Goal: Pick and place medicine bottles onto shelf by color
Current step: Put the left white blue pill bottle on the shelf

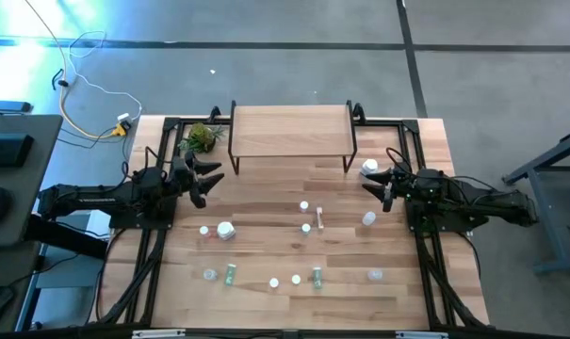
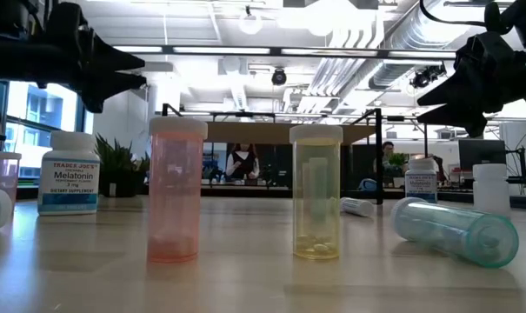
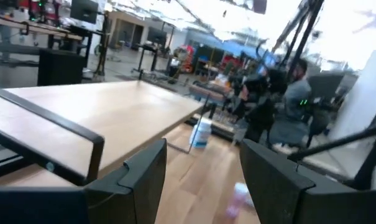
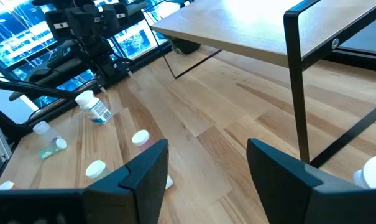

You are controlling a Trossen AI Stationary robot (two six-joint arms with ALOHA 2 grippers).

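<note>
Shelf (image 1: 290,130) top bare, open from above. Plant (image 1: 202,137) crowds its left end. Medicine bottles (image 1: 305,229) scattered mid-table; wide gaps between.

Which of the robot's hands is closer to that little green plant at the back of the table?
The left hand: it hovers just beside the plant. The right hand is far across the table, past the shelf.

I see a tabletop (image 1: 266,254) of pale butcher-block wood with a soft satin sheen. The shelf (image 1: 290,133) is smooth light wood on thin matt black metal legs. The medicine bottles (image 2: 176,189) look like translucent glossy plastic with white matt caps.
</note>
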